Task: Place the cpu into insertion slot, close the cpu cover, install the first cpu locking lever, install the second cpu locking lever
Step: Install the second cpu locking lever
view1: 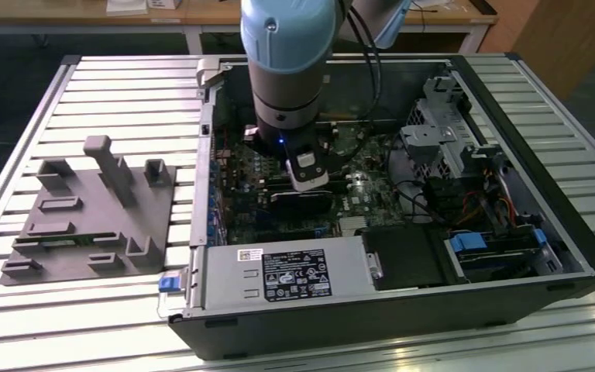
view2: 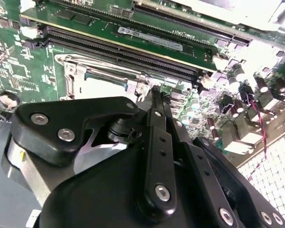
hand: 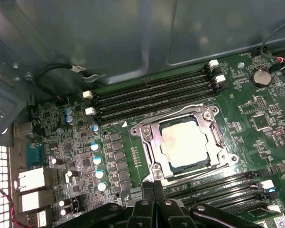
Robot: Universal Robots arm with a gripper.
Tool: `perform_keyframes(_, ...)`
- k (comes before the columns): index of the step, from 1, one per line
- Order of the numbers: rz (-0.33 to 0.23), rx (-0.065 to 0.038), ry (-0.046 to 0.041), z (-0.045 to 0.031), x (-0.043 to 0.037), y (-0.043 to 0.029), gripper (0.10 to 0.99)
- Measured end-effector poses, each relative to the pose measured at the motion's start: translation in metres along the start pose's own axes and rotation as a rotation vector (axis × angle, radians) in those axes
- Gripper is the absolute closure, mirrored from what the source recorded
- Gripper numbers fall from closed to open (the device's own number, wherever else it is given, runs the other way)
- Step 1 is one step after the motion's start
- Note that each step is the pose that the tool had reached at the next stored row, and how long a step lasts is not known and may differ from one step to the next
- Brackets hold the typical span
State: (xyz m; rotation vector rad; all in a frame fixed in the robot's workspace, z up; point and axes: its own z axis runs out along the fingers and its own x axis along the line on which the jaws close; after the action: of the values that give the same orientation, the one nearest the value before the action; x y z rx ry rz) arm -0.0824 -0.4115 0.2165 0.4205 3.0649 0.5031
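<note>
CPU (hand: 186, 145) seated in insertion slot (hand: 154, 166), centre of first wrist view | cpu cover (hand: 213, 137) closed over it | jaws of gripper (hand: 154, 187) together, empty, just beside socket edge | step: locking levers, judged | needs precise press on lever

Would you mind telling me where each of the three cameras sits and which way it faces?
Exterior view: off the arm, above the slatted table, looking down into the open computer case; the arm reaches into it.
First wrist view: on the arm, looking down past the gripper at the cpu seated in the insertion slot, the cpu cover framing it.
Second wrist view: on the arm, facing across the gripper toward the green board.
Shared: both wrist views show the gripper, closed, by the socket.
</note>
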Motion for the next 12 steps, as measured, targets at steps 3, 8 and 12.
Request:
perform_keyframes(3, 0.001, 0.011, -0.0035, 0.0005, -0.0036, 0.0020, 0.973)
perform_keyframes(8, 0.001, 0.030, -0.0091, 0.0027, -0.0097, 0.0086, 0.973)
perform_keyframes(12, 0.000, 0.043, -0.0125, 0.0060, -0.0121, 0.0174, 0.973)
